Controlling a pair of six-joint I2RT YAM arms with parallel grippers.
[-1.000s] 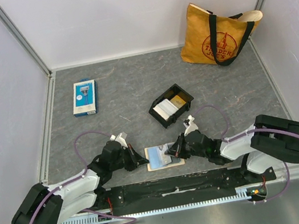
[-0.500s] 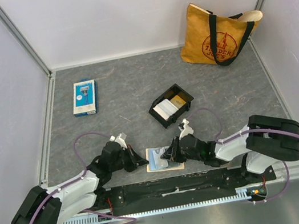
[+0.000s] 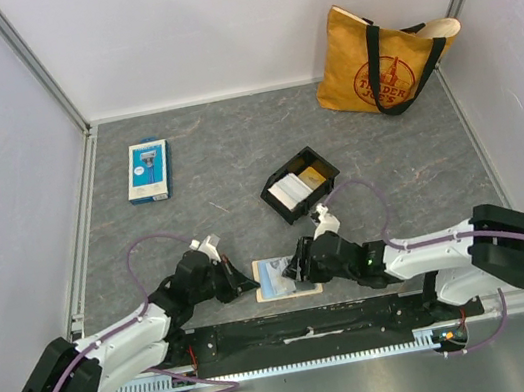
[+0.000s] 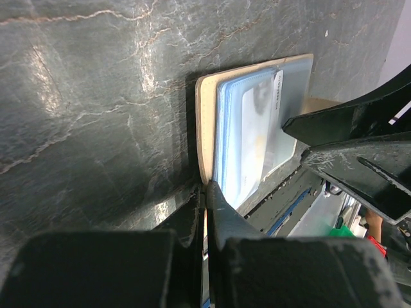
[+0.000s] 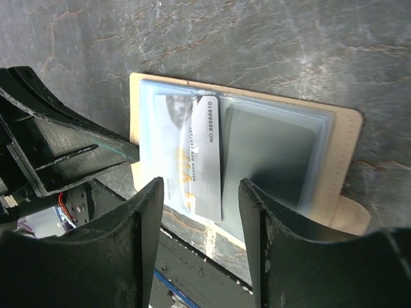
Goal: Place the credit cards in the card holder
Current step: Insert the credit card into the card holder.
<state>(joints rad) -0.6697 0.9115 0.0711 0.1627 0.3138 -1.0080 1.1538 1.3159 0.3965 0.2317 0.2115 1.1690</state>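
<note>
The tan card holder (image 3: 285, 278) lies open on the table by the front rail, its clear sleeves facing up (image 5: 347, 138). My left gripper (image 3: 249, 282) is shut on its left edge, and a tan sliver shows between the closed fingers (image 4: 207, 189). My right gripper (image 3: 298, 266) hovers over the holder's right part, open, with nothing between its fingers (image 5: 200, 186). A pale grey-blue credit card (image 5: 192, 154) sits in a sleeve, its near end sticking out. A dark grey card (image 5: 266, 160) fills the sleeve next to it. More credit cards, one white (image 3: 289, 191) and one gold (image 3: 312, 177), lie in the black tray.
The black tray (image 3: 300, 184) stands just behind the holder. A blue-and-white package (image 3: 148, 170) lies at the back left. A yellow tote bag (image 3: 385, 57) leans in the back right corner. The arms' black base rail (image 3: 295, 327) runs right in front of the holder.
My right gripper has opened and let go of the pale card, which stays in the holder's sleeve. The right arm stretched a little to the left. The left gripper kept its grip.
</note>
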